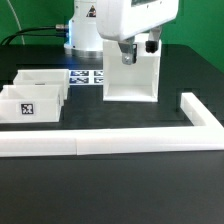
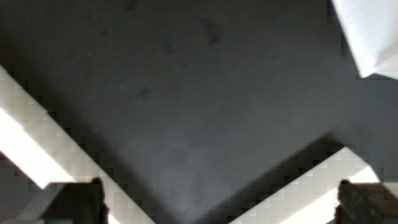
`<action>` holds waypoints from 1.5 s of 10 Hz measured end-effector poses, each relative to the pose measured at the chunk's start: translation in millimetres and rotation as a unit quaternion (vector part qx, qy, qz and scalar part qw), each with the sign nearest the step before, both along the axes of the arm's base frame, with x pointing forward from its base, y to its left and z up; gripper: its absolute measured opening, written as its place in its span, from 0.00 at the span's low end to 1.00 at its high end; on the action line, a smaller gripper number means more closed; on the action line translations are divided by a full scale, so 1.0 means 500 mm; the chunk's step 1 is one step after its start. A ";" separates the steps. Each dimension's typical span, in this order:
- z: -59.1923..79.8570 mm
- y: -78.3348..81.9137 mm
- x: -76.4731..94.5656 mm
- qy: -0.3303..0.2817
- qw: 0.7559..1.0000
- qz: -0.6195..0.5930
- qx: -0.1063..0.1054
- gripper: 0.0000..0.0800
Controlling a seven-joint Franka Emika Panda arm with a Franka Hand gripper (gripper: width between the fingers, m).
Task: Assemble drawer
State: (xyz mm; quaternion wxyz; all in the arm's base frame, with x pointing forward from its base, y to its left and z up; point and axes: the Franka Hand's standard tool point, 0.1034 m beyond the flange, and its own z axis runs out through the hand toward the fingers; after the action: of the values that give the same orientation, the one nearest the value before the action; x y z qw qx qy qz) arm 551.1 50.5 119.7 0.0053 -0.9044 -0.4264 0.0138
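The hand (image 2: 217, 205) is spread wide, nothing gripped; the drawer box (image 1: 131, 82) is positioned off to one side of it.

A matte black worktop (image 1: 120, 190) carries a tall white open-fronted box (image 1: 131, 86), standing upright near its middle. Just beside the box, on the exterior view's left, the marker board (image 1: 87, 78) lies flat. Farther that way sits a low white open tray (image 1: 30, 110) with a black-and-white tag on its front wall. A second white tray (image 1: 45, 78) sits close behind it. In front of the box, apart from it, a long white rail (image 1: 110, 143) runs across the worktop. It turns back past the box on the exterior view's right.
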 end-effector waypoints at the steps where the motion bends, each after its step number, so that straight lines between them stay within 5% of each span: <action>1: 0.014 -0.001 -0.026 -0.002 0.999 -0.035 -0.003 0.81; 5: 0.044 0.033 -0.110 0.023 0.981 -0.190 -0.017 0.81; 10: 0.042 0.032 -0.111 0.021 0.979 -0.202 -0.017 0.81; 13: 0.038 0.060 -0.173 0.017 0.934 -0.355 -0.024 0.81; 15: 0.024 0.078 -0.189 0.036 0.907 -0.420 -0.005 0.81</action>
State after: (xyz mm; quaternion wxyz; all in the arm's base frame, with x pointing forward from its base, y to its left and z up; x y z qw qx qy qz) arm 456.4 89.7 131.7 0.0211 -0.9987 -0.0061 0.0454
